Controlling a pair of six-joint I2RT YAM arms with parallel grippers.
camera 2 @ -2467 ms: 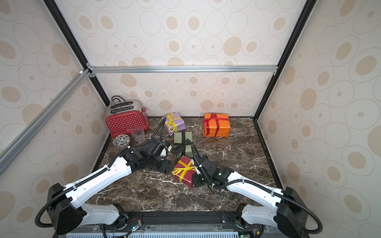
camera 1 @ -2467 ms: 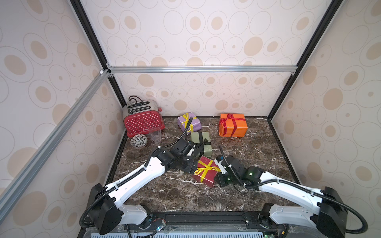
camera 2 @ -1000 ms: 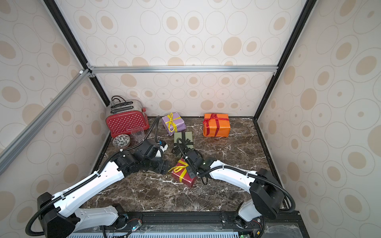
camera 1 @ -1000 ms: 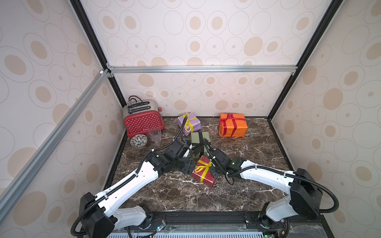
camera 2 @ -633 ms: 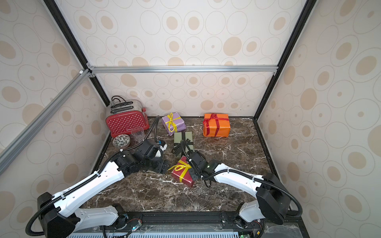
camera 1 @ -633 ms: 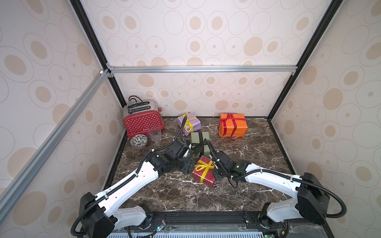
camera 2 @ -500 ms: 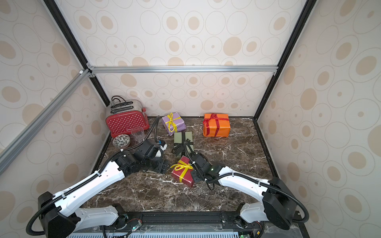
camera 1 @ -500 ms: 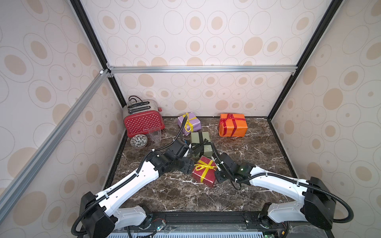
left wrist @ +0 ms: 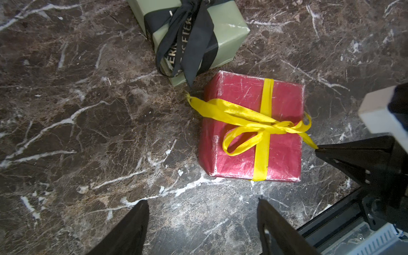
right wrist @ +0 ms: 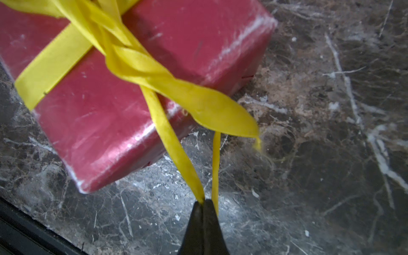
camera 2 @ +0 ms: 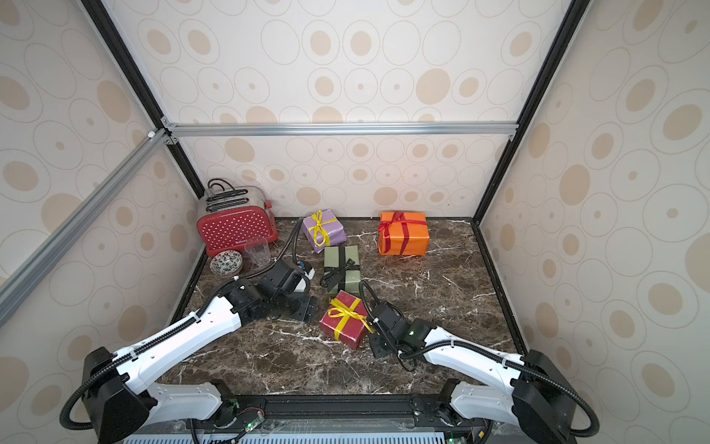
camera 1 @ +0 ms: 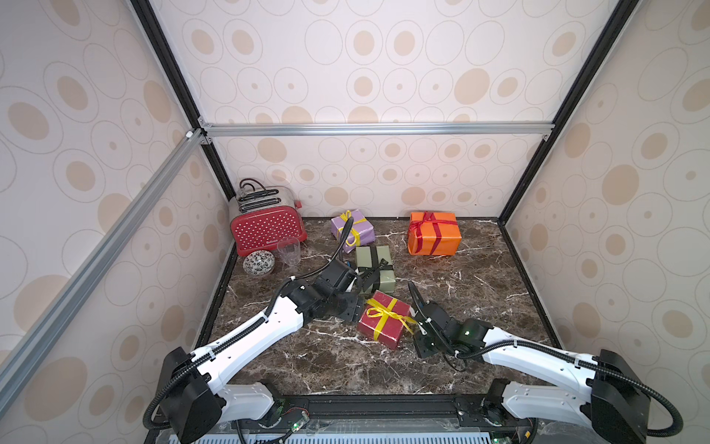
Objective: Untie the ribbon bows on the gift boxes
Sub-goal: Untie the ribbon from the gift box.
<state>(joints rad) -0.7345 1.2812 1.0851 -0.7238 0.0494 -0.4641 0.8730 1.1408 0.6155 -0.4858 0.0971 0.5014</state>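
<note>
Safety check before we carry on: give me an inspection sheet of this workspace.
Surface: dark veined marble tabletop, no spills seen.
Job's things: dark red box, yellow ribbon still knotted; olive box, black ribbon draped; lilac box, yellow bow tied; orange box, red bow tied.
Clutter: red toaster, clear cup, patterned bowl, grouped in the back corner.
Claws: left claw open, beside dark red box; right claw shut on yellow ribbon.
Cables: left wrist cable arcs up near lilac box; right wrist cable arcs upward.
Surroundings: dotted walls, aluminium frame bar.
</note>
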